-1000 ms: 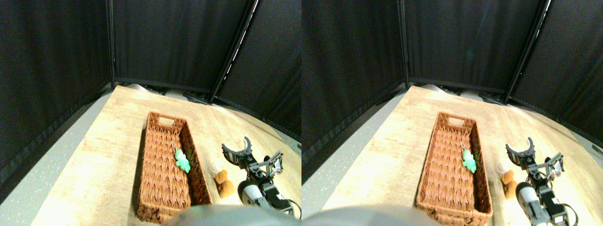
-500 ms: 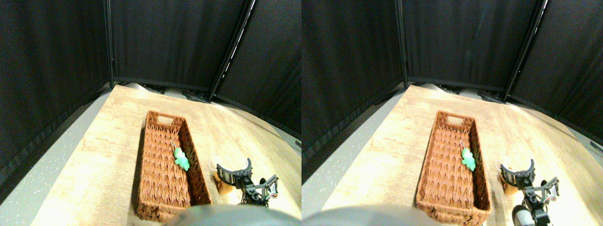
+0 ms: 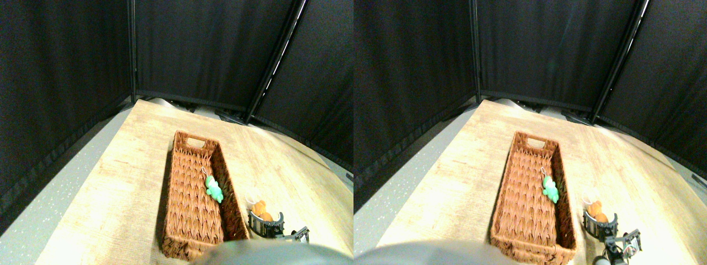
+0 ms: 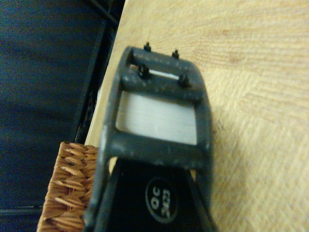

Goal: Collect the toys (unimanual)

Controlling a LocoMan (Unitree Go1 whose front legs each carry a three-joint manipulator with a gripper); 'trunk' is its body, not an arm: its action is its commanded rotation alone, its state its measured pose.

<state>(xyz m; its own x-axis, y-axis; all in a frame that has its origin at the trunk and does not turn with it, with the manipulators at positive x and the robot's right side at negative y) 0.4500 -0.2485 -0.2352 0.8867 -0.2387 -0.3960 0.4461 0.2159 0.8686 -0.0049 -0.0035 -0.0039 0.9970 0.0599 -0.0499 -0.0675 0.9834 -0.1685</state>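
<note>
Inside the long woven wicker basket (image 3: 193,212), fuzzy green toy (image 3: 213,189) by its right wall, beside the basket on pale wood-grain table (image 3: 132,165), gripper (image 3: 265,223) with curved jaws spread, straddling plush orange toy (image 3: 260,209).

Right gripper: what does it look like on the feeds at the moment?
The right gripper is dark grey to black. In the stereo view its curved jaw looks ribbed, with a small open bracket of dark struts behind it. In the wrist view the jaw is an open rectangular frame, scuffed and speckled, with small black screws at its far end. No cables show.
</note>
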